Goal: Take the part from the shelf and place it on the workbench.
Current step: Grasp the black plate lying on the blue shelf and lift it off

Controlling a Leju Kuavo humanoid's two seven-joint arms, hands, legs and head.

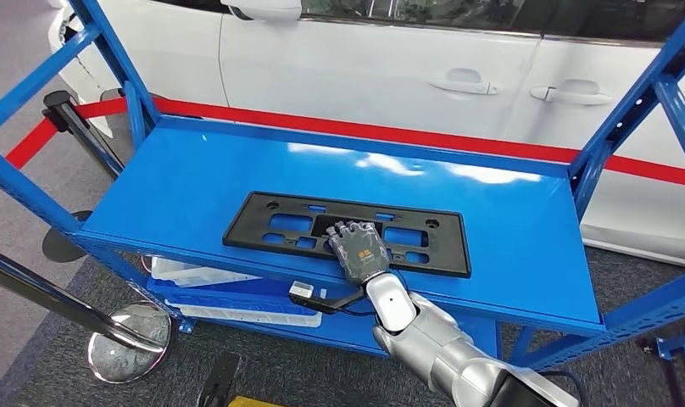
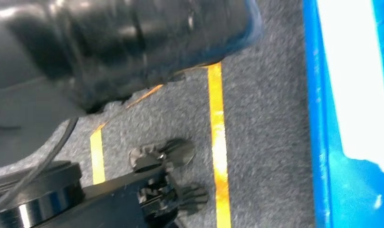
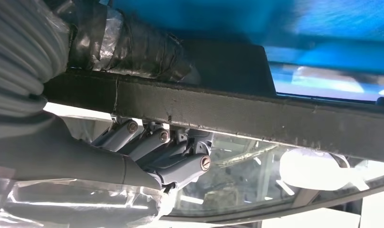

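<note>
We see the part (image 1: pixel 348 231), a flat black slotted panel, held just above the blue shelf (image 1: pixel 186 195), nearer its front edge, with bare shelf open on both sides and behind. Our right hand (image 1: pixel 359 250) grips the part's front edge, fingers (image 3: pixel 180 159) one side, thumb the other. Our left hand (image 2: pixel 166 190) hangs over grey carpet; we cannot tell its state. No writing is readable.

One black part (image 1: pixel 348 231) is held above one blue shelf (image 1: pixel 186 195). One white car (image 1: pixel 390 68) stands behind (two door handles show).
</note>
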